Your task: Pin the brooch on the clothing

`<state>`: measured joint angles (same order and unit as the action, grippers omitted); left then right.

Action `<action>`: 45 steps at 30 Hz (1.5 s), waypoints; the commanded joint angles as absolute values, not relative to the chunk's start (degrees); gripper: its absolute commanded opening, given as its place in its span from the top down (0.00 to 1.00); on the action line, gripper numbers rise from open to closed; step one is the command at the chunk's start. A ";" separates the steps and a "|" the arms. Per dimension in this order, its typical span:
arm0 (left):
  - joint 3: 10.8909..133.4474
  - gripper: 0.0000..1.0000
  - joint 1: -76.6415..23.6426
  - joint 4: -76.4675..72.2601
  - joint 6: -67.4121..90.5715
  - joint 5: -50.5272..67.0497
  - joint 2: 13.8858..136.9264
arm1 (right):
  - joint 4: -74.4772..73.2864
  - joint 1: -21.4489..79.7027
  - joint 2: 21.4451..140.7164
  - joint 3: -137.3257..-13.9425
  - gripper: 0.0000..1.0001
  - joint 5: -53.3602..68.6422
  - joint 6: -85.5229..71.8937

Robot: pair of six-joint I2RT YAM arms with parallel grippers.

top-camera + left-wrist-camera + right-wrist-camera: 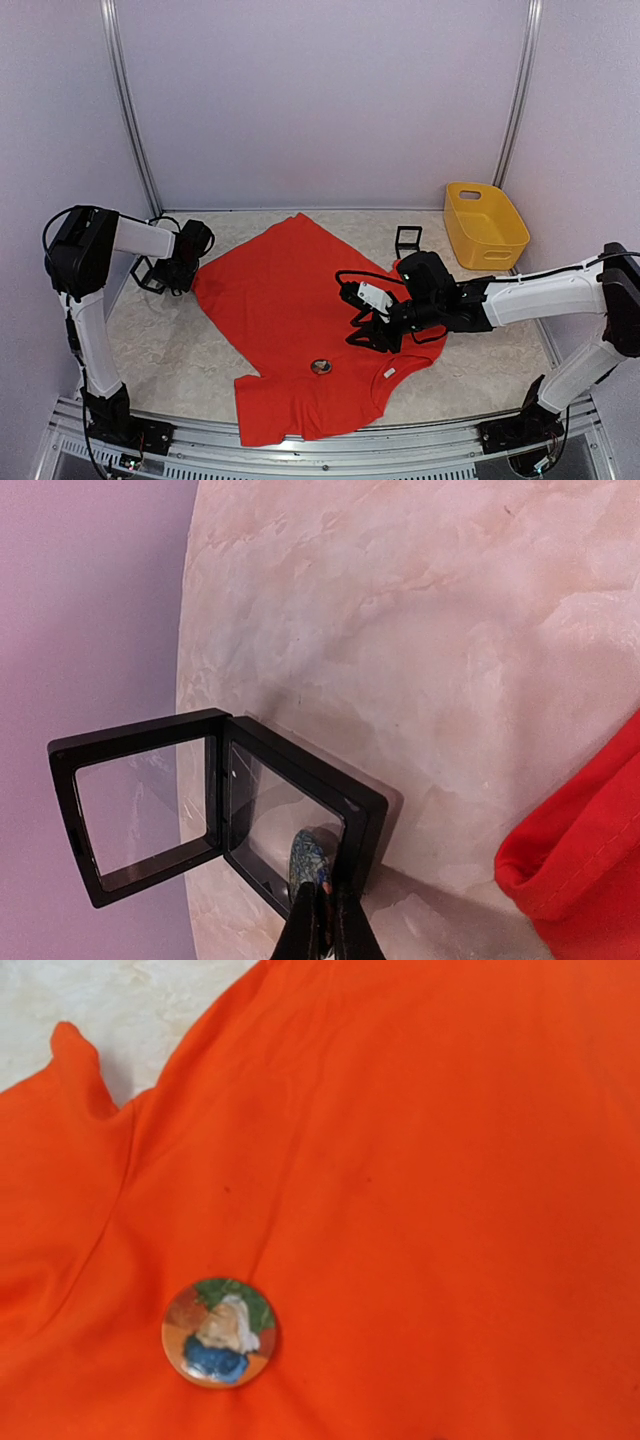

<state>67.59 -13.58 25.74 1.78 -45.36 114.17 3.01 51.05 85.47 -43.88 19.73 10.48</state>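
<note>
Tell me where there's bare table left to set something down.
Bare marbled tabletop lies front-left, between the red T-shirt and the left arm's base, and front-right, between the shirt and the right arm's base. Crowded: back-left, where the left fingers pinch a patterned brooch in the open black display case; back-right by the yellow plastic bin.

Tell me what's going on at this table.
Two robot arms are working on a red T-shirt spread on the table. The left gripper, off the shirt's left edge, is shut on a small blue-patterned piece, seen edge-on, at an open black case; it is likely a brooch. The right gripper hovers over the shirt, part open. A round painted brooch lies on the shirt close by; whether it is pinned does not show.
</note>
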 commanded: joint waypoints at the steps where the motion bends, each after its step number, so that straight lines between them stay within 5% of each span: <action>1: 68.12 1.00 -13.53 26.71 2.48 -44.24 113.85 | 2.77 50.72 84.81 -44.38 0.59 20.57 10.81; 16: 68.94 1.00 -13.14 28.87 3.13 -38.50 113.39 | 2.62 50.69 85.15 -45.08 0.59 20.74 10.86; 28: 69.35 0.91 -13.64 29.68 2.67 -42.31 115.22 | 2.49 50.71 84.90 -44.80 0.59 20.92 10.79; 45: 69.17 0.90 -14.26 29.97 2.96 -46.50 113.05 | 2.64 50.67 84.90 -44.62 0.58 21.46 10.52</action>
<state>68.86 -13.96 29.23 2.31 -45.25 114.61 2.94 51.05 85.47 -43.99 20.64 10.50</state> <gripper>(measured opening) 0.098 0.416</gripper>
